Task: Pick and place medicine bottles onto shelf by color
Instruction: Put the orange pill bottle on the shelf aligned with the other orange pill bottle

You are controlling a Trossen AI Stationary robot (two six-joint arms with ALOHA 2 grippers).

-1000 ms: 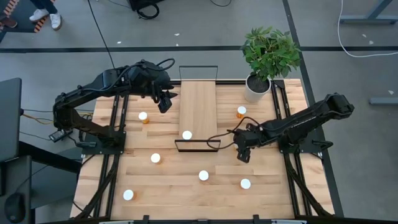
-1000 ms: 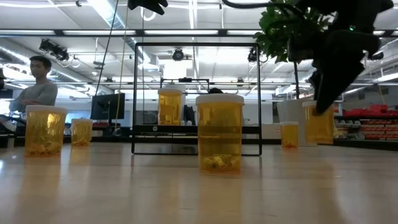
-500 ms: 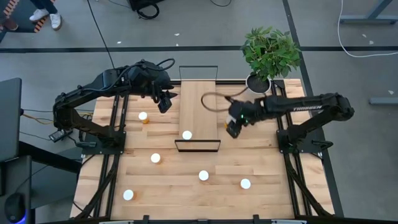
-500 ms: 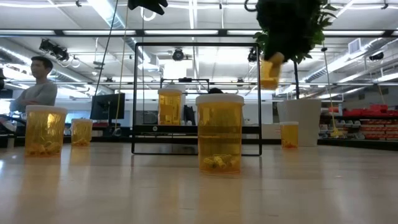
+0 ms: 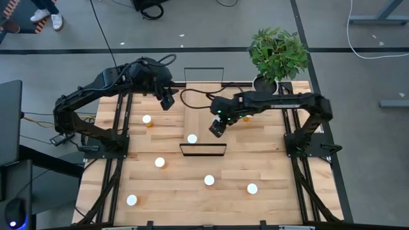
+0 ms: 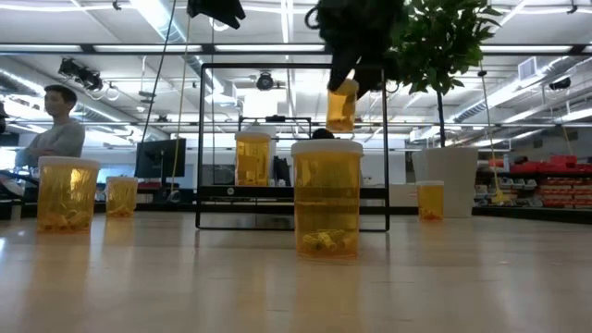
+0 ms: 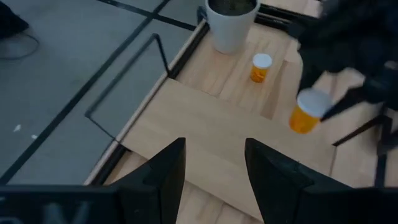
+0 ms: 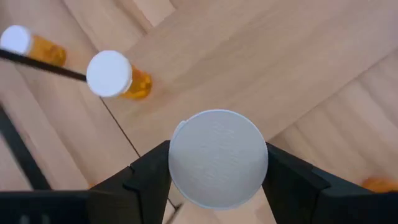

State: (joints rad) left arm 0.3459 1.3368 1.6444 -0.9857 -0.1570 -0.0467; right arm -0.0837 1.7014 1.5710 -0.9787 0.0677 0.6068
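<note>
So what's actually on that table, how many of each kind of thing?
medicine bottles: 8 (1 of them in the right gripper)
shelf: 1
potted plant: 1
Total: 10

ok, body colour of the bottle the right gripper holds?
Amber bottle with a white cap, clearest in the low view.

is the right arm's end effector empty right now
No, the right end effector is clamped on an orange medicine bottle, carried in the air above the shelf.
</note>
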